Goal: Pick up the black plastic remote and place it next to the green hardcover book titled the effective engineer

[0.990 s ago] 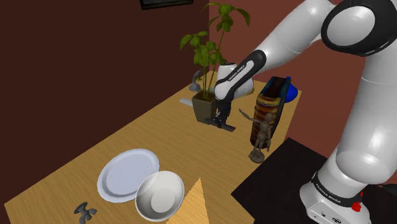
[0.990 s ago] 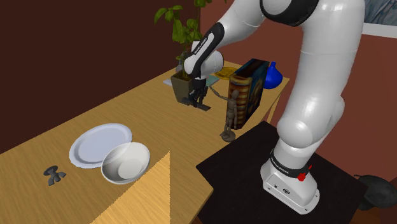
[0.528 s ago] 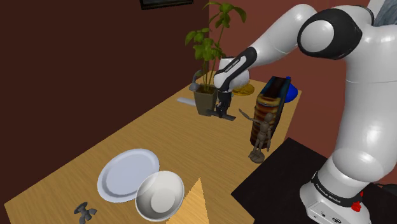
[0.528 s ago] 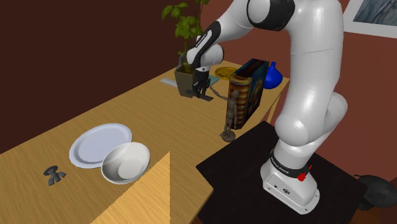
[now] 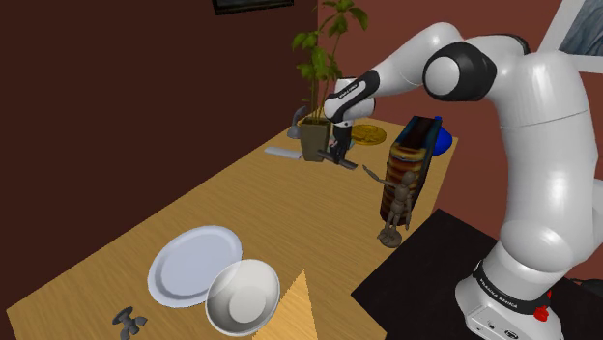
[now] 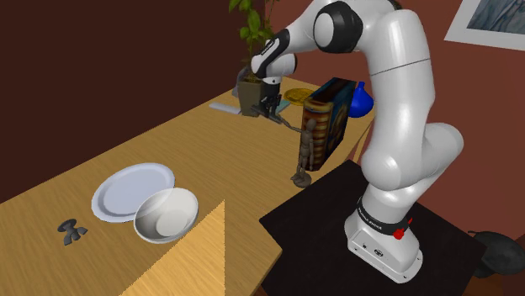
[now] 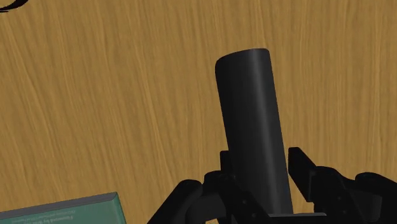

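Tabletop (image 7: 95, 95) is bearing the teal book (image 7: 63, 210) near its far edge; gripper (image 7: 262, 164), clamping the remote (image 7: 251, 121), should be lowering alongside

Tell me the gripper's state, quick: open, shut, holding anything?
Gripper: shut on the black remote, which is clasped between its two fingers.

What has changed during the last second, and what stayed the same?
The claw, shut on the black remote, carried it farther along the table toward its far end. Nothing was taken or released. The plate, bowl and wooden figure stayed in place.
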